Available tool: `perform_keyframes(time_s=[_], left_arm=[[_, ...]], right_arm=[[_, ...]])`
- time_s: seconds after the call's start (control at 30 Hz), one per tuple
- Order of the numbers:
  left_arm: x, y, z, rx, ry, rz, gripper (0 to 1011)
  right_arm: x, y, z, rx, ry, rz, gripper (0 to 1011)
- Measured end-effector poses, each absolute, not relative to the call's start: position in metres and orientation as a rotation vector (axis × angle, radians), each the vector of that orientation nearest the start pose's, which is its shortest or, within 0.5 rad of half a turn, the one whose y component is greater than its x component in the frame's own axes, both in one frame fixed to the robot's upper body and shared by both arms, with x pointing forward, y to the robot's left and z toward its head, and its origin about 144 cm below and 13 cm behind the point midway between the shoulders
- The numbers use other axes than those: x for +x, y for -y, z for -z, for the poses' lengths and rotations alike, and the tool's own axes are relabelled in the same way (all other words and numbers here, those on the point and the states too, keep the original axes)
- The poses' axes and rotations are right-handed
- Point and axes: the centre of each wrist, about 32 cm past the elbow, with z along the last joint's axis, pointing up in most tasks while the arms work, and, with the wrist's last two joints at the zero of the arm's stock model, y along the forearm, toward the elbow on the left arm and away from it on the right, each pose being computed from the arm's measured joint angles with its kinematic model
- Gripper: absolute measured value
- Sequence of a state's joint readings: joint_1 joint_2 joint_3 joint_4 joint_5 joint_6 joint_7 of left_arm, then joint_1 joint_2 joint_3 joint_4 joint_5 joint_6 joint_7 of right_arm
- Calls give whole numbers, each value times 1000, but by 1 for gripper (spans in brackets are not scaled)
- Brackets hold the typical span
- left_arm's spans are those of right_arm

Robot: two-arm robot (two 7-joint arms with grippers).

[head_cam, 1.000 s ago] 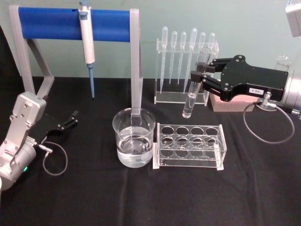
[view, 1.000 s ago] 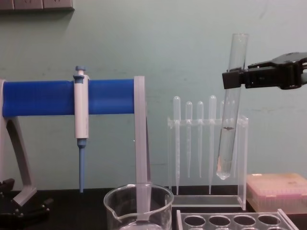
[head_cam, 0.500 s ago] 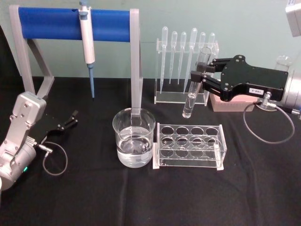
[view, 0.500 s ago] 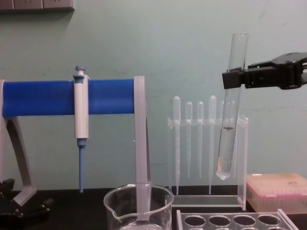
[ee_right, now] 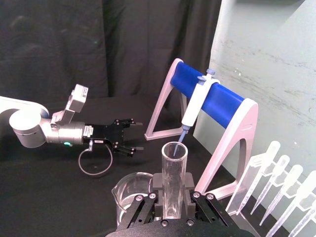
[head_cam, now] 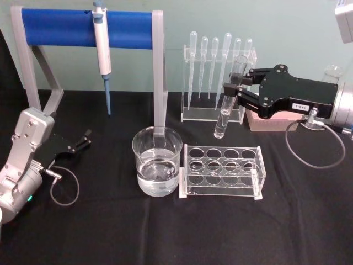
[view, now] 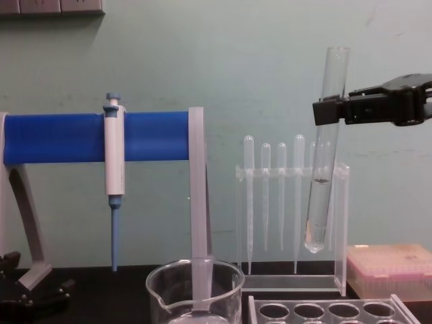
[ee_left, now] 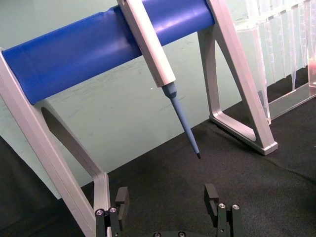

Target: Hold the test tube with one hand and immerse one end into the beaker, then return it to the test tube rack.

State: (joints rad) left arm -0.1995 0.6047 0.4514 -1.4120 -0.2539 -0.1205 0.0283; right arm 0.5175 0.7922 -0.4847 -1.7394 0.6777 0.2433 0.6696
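1. Glass tube first: the test tube [head_cam: 225,113] hangs in the air over the back of the table [head_cam: 165,232]. The right tool [head_cam: 231,88] is clenched on it a little below its open rim.
2. Its long axis stands close to upright with a slight lean. The rounded closed end points down and holds a little clear liquid.
3. The beaker [head_cam: 157,160] stands on the table to the robot's left of the tube, lower and nearer the robot, and the two are well apart. It is partly filled with clear liquid.
4. I judge the coming move to be a carry leftward and toward the robot, then a straight descent, closed end first, into that wide mouth.
5. The test tube rack [head_cam: 223,170] sits just beside the beaker on its right, below the tube and nearer the robot, with its holes open.
6. The left tool [head_cam: 83,141] rests low at the table's left side, released and holding nothing. The right arm is plainly the one placed for this.
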Motion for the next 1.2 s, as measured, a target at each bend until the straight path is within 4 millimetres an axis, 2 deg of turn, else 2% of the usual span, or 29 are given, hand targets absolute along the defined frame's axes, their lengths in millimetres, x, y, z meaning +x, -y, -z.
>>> perform_keyframes(time_s=[1.2], left_arm=[[489, -310, -1140, 304, 285, -1248, 1000]], right_arm=[[521, 296, -1338, -187, 166, 487, 242]])
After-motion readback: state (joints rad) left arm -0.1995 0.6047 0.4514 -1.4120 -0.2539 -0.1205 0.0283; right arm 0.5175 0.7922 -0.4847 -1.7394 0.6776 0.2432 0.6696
